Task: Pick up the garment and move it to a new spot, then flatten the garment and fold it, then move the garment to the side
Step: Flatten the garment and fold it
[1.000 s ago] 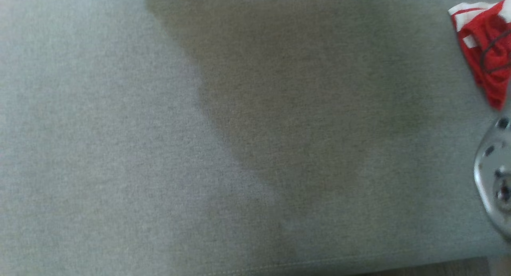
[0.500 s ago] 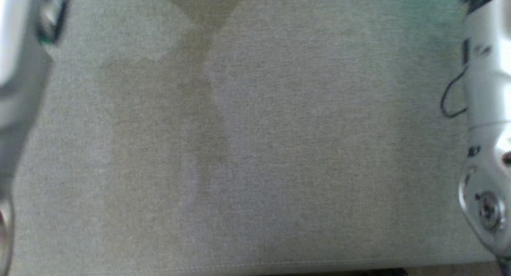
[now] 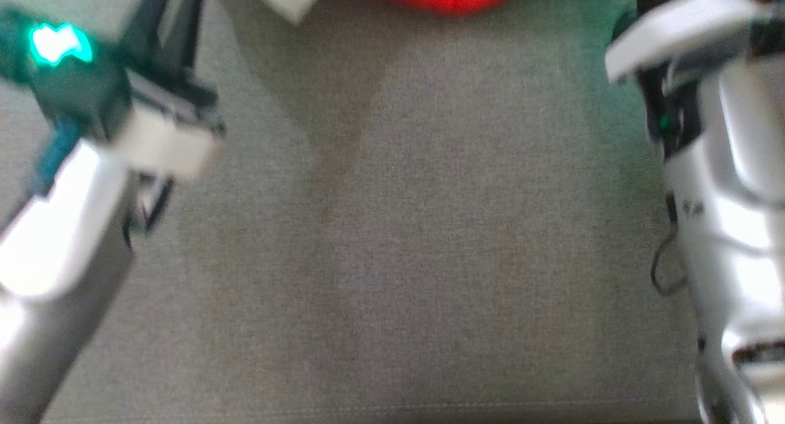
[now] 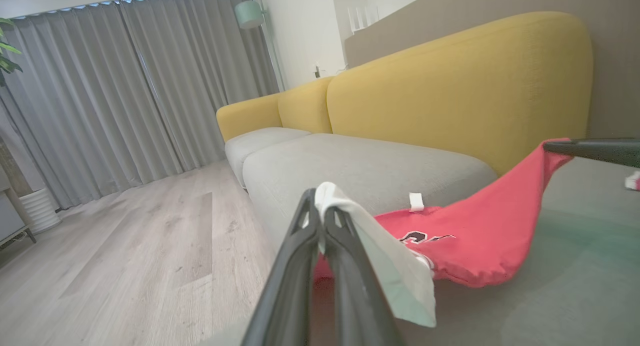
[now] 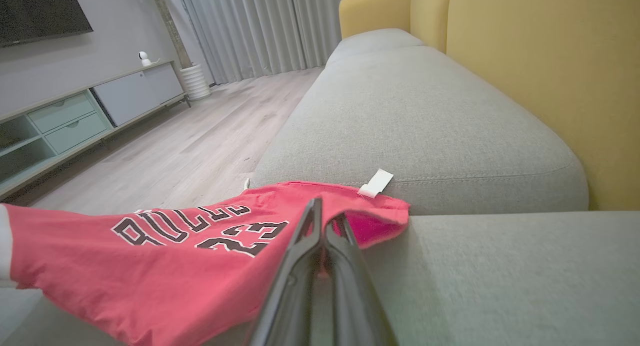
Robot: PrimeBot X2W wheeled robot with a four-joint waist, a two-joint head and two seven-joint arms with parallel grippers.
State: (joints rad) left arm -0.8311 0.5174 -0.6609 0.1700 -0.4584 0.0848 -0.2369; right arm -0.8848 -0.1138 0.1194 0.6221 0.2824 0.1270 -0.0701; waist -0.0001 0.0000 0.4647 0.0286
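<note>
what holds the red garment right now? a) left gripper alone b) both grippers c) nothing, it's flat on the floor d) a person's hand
b: the left gripper is shut on the garment at its white edge, and the right gripper is shut on its red cloth.

Garment (image 5: 150,276) is looking like thin red knit cloth, soft, matt, w/ flat printed black-and-white lettering. Its white trim (image 4: 395,271) is showing smoother. Sofa seat (image 5: 425,120) is showing grey woven fabric, coarse-ish, matt, w/ stitched seam at edge. Backrest (image 4: 450,85) is wearing yellow cloth, finer weave, matt. Floor (image 4: 125,266) is reading as pale wood planks, smooth, slight sheen. Curtains (image 4: 125,85) are hanging as grey pleated cloth, matt. Left gripper (image 4: 320,213) & right gripper (image 5: 327,217) are showing dark smooth fingers, semi-matt, prob. plastic. Left forearm shell (image 3: 55,252) is gleaming glossy silver-white. Cabinet (image 5: 75,115) is looking smooth, matt.
</note>
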